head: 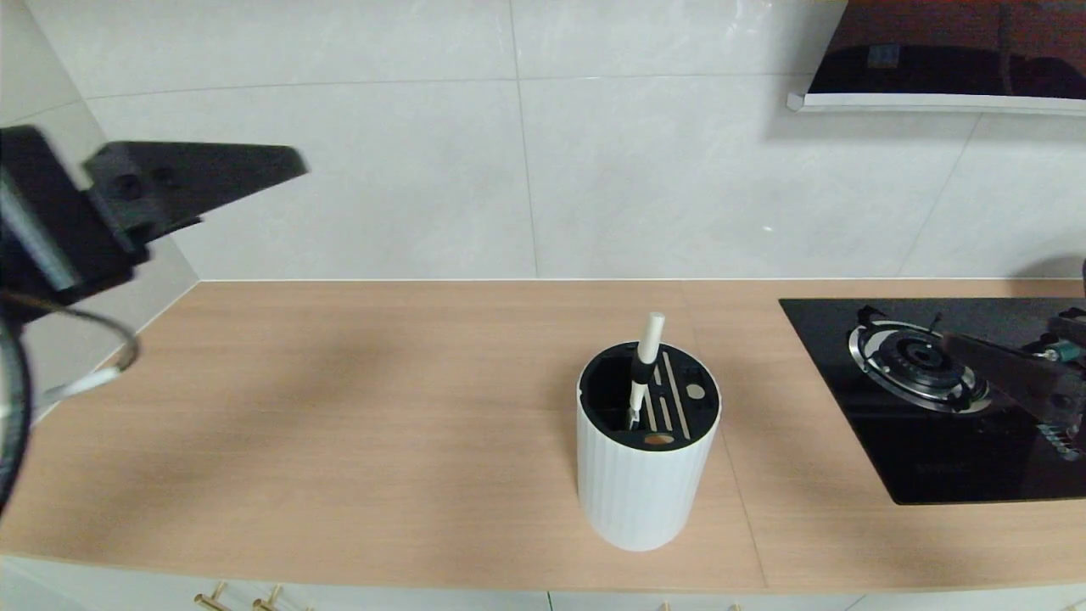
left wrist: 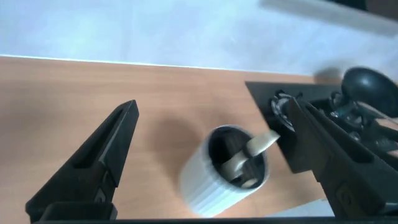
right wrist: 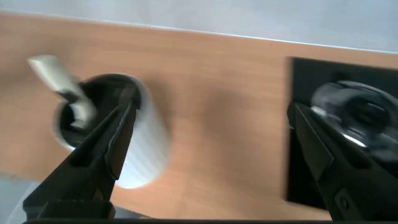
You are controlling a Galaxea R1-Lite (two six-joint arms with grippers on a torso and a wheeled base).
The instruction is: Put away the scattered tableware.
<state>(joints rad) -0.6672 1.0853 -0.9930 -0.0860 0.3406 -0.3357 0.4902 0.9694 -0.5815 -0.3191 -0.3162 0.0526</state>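
White ribbed holder (head: 643,484): upright on the surface (head: 382,407), between and below both claws. Utensil (head: 645,361): stands in the holder's black top, long axis near vertical, white handle uppermost. Left claw (left wrist: 212,104): fingers wide apart. Right claw (right wrist: 211,107): fingers wide apart, over the black hob (head: 933,458).

White ribbed holder (head: 642,484), black top; white-handled utensil (head: 650,338); wood-grain counter (head: 339,407); black hob (head: 933,462).
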